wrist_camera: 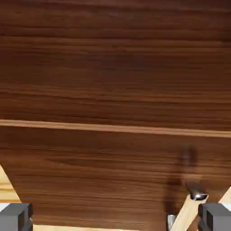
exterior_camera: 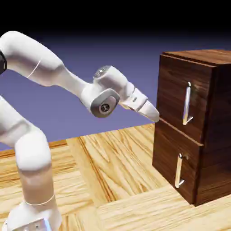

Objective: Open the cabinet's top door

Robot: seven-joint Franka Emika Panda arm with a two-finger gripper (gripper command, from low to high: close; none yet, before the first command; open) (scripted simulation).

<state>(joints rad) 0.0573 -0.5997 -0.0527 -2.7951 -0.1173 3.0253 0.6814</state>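
Two grey fingertips (wrist_camera: 16,217): parted wide with nothing between them; the gripper (wrist_camera: 115,217) is at the lower part of the top door, on the exterior view's left, and whether it touches the wood I cannot tell.
Top door: the upper dark walnut-brown panel (exterior_camera: 173,85) of the boxy wooden cabinet (exterior_camera: 219,113), which looks closed.
Handling: probably stiff and solid, swinging on a hinge rather than lifting; I can't tell its weight, and a steady pull should suit it better than a jerk.
Where to grip: the long upright silver bar handle (exterior_camera: 187,103), on the top door toward the exterior view's right; its middle seems best, one finger on each side, as smooth metal may let a shallow grip slip.
Wrong handle: a shorter silver bar (exterior_camera: 179,170) on the lower dark wood door (exterior_camera: 169,153), below the top door; in the hand view it shows beside one fingertip, so closing here would risk the wrong door.
In the way: the top door's own face and lower edge, which the fingers could scrape on their way to its handle.
Around: a pale wood-patterned floor (exterior_camera: 103,167), below the top door; the white jointed arm (exterior_camera: 34,153), to its left in the exterior view.
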